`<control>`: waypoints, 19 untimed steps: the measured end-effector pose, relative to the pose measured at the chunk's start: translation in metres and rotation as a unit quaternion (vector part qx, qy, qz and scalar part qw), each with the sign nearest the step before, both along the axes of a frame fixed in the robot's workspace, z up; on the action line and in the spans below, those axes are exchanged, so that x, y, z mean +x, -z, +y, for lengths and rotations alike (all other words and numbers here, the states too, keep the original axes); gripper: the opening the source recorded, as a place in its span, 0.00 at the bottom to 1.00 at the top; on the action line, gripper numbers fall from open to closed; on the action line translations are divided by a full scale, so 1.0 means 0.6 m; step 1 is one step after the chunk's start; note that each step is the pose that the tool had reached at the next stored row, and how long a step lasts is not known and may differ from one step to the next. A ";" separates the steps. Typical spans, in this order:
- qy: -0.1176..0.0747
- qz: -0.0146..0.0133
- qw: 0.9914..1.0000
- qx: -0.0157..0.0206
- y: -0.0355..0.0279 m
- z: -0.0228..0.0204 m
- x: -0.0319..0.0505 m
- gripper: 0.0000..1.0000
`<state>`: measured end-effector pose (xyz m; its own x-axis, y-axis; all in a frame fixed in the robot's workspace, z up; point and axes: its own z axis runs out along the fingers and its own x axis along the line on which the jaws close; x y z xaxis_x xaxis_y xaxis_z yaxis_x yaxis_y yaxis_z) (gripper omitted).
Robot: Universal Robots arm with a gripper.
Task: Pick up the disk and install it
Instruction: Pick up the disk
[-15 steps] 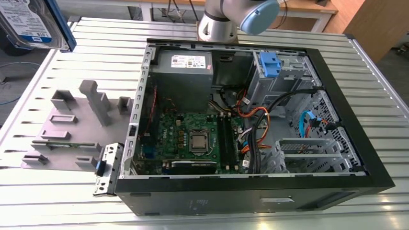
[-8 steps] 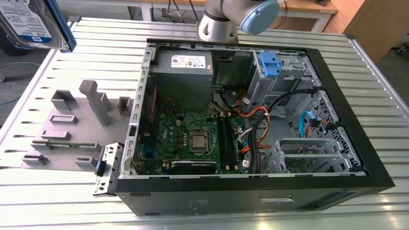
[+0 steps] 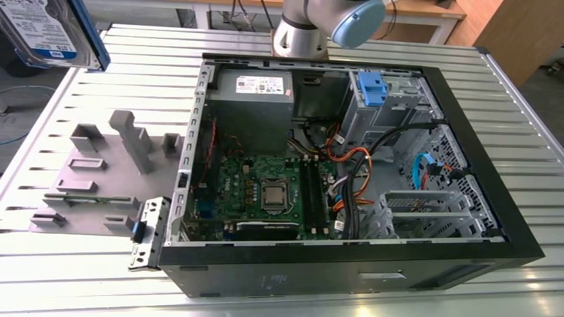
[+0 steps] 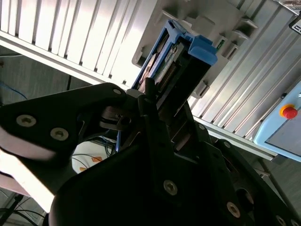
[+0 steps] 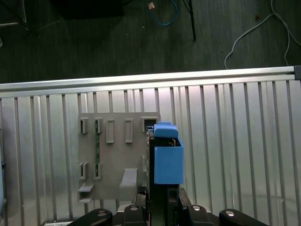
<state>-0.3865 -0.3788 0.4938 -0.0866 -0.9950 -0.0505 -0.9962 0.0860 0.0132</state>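
The disk (image 3: 49, 33), silver with a white-and-blue label and blue side rails, hangs in the air high at the exterior view's left, above the slatted table. In both wrist views the gripper (image 5: 162, 195) is shut on the disk (image 5: 168, 160), which juts out from between the black fingers (image 4: 149, 101) with its blue rail end (image 4: 200, 47) foremost. Below the disk in the first wrist view lies the grey holder plate (image 5: 113, 155). The open computer case (image 3: 520, 231) lies well to the exterior view's right of the disk.
Inside the case are a green mainboard (image 3: 264, 191), a grey power-supply box (image 3: 251, 89), loose cables (image 3: 352, 165) and a metal drive bay with a blue latch piece (image 3: 373, 89). The grey holder plate (image 3: 97, 178) has upright posts. The arm's base (image 3: 304, 30) stands behind the case.
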 end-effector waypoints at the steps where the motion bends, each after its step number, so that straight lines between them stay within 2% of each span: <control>1: 0.000 0.000 1.000 0.000 0.000 0.0000 0.002 0.35; 19: 0.000 0.000 1.000 0.000 0.000 0.0000 0.054 0.35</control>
<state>-0.3543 -0.3788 0.4938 -0.0865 -0.9950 -0.0505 -0.9962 0.0860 0.0132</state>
